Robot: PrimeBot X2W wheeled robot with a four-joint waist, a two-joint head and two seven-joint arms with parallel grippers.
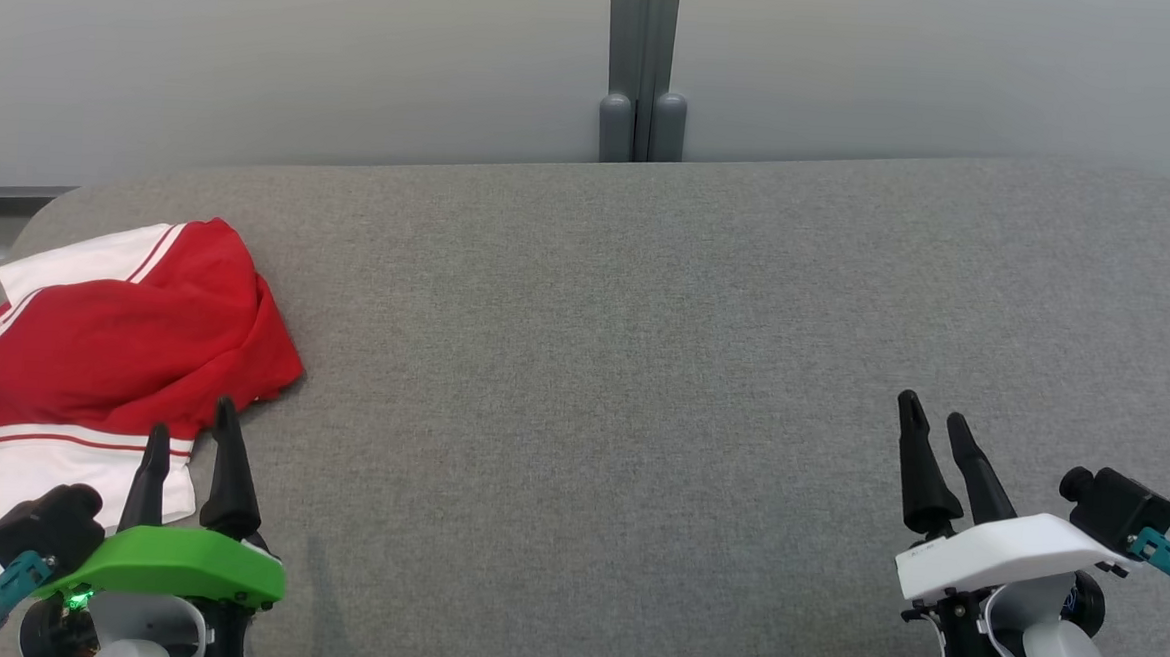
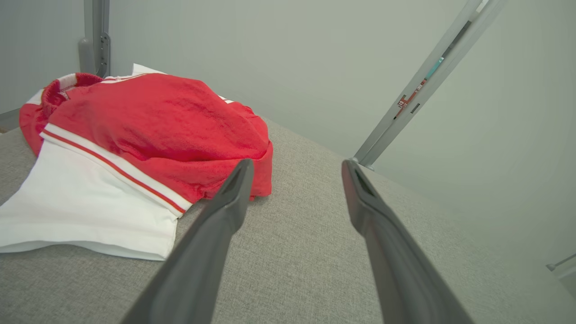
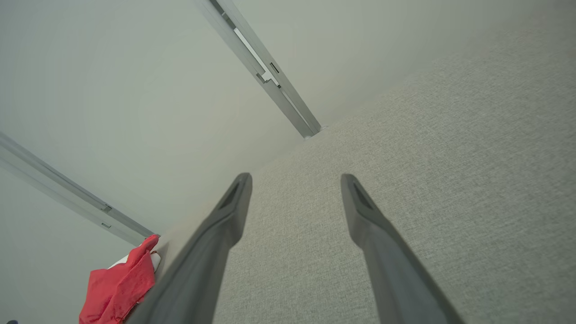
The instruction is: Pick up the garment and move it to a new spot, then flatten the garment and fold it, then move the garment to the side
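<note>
One crumpled red-white garment (image 1: 124, 344); left gripper (image 1: 192, 418) just beside, fingers spread.

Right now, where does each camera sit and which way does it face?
Head: on the head, looking forward and down at the grey table; left fingers lower left, right fingers lower right.
Left wrist: along its open fingers, low over the table, at the red-and-white garment.
Right wrist: along its open fingers, over table toward the wall.
Shared: garment in all three.
</note>
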